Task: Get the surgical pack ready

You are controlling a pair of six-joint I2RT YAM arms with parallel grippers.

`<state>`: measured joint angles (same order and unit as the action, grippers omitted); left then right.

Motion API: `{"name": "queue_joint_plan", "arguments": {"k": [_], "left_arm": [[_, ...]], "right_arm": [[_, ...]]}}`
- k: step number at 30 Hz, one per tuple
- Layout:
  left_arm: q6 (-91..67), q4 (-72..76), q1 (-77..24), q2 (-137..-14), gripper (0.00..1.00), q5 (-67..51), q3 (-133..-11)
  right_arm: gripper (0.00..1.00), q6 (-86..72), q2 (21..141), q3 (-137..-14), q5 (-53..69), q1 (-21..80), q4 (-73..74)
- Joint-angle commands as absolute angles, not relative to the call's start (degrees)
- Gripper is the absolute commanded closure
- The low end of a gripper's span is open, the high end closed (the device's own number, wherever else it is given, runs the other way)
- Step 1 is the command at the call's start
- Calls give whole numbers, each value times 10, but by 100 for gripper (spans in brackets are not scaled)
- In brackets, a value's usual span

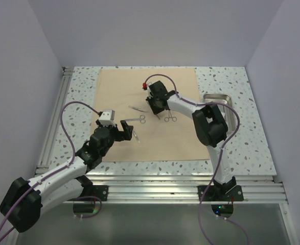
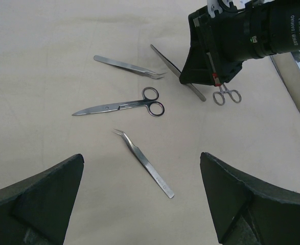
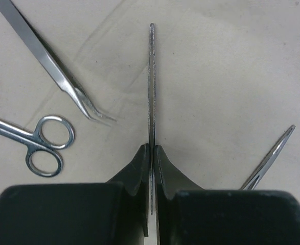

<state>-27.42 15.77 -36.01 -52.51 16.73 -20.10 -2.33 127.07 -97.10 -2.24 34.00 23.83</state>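
Right gripper (image 3: 151, 149) is pinching shut on the straight forceps (image 3: 151, 87), the blade jutting straight ahead of its fingers over the cloth (image 1: 119, 87). Left gripper (image 2: 141, 158) is hanging wide open, gripping nothing. The curved tweezers (image 2: 144, 163) are lying just ahead between its fingers, long axis slanting across the gap, so a wrist turn looks needed before closing. Scissors (image 2: 121, 104) are lying just beyond, a second tweezers (image 2: 129, 66) farther on, and a clamp (image 2: 226, 95) beside the right gripper. Tray (image 1: 218, 96) is sitting off the cloth's right edge, nearer the right arm, with open cloth between.
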Motion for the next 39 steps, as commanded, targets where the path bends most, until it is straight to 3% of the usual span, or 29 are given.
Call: {"name": "queue_joint_plan", "arguments": {"k": [1,8,20,36,39], "left_arm": [[-265,178,-359,-521,0,178,-211],[-265,177,-359,-517,0,178,-211],[-267,174,-359,-509,0,172,-208],[-271,182,-359,-518,0,163,-207],[-271,182,-359,-519,0,162,-207]], "right_arm": [[98,-22,1195,-934,-11,333,210],[99,-34,1067,-861,-2,274,189],[100,-75,941,-736,-10,51,213],[100,-100,1002,-671,-113,-25,205],[92,-107,1017,-679,-111,-24,214]]}}
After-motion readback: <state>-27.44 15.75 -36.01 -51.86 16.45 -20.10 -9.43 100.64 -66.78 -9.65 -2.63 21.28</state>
